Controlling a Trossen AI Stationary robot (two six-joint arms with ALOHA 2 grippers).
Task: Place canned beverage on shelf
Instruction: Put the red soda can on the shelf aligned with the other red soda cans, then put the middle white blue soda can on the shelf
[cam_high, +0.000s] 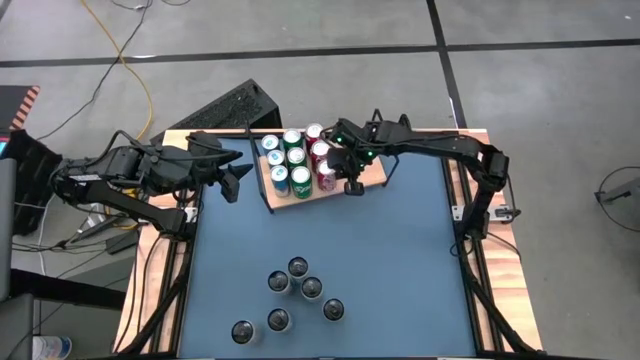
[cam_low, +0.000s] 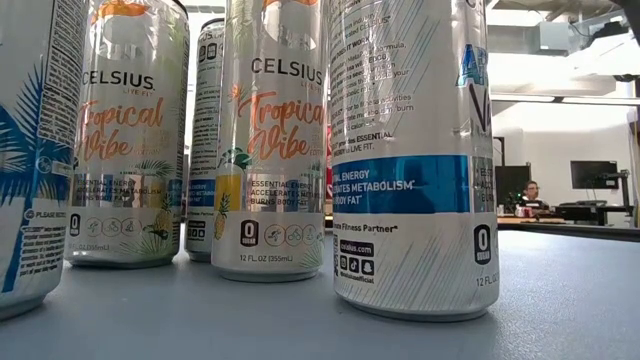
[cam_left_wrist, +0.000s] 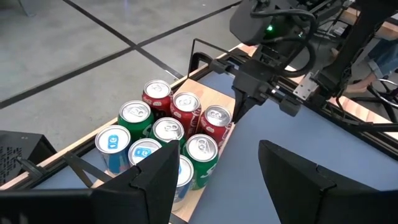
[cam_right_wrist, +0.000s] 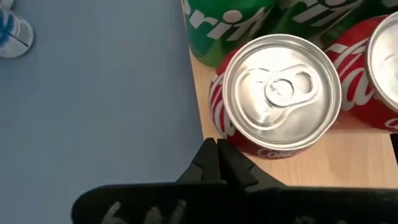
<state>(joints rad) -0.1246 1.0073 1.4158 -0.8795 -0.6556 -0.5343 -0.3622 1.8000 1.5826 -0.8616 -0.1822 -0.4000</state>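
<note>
Table (cam_high: 400, 260): blue surface. Shelf (cam_high: 372, 176) at 12 o'clock carries nine cans. Six loose cans stand at 6 o'clock. Right gripper (cam_high: 353, 186), fully closed and empty, sits beside the nearest red can (cam_high: 328, 178). Left gripper (cam_high: 236, 178), parted and empty, waits at 10 o'clock.

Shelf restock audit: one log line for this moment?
right gripper: shut, empty, beside red can | light-wood shelf: nine cans | left gripper: open, waiting
</note>
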